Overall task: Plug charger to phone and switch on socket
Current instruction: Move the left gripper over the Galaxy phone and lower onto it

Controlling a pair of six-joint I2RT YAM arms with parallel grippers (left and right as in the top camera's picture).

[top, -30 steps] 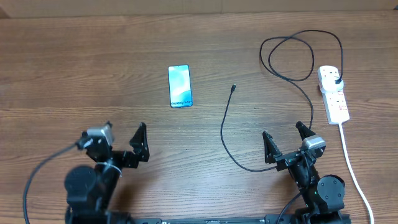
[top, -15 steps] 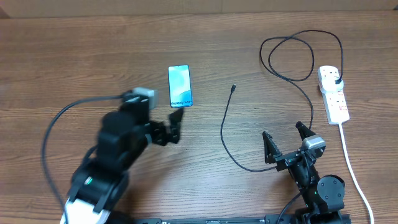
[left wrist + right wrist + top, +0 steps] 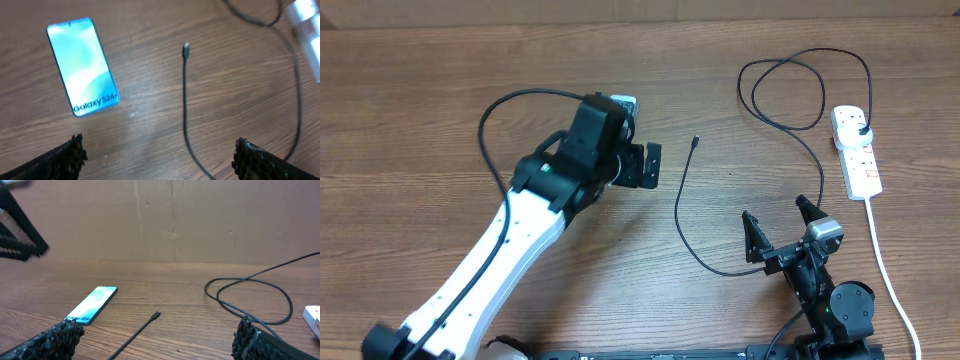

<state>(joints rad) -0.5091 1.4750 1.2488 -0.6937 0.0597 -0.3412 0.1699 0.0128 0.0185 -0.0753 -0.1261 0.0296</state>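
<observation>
One phone (image 3: 82,65) ahead of left tool (image 3: 160,152), jaws spread, charger tip (image 3: 186,47) alongside

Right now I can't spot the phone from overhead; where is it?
Hidden under the left arm overhead; the left wrist view shows the phone left of the charger tip.

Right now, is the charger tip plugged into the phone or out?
Out. The charger tip lies bare on the table, apart from the phone.

Light blue phone (image 3: 83,66), black charger (image 3: 184,100), white socket (image 3: 858,152) with red marks, brown woodgrain table (image 3: 420,120).
</observation>
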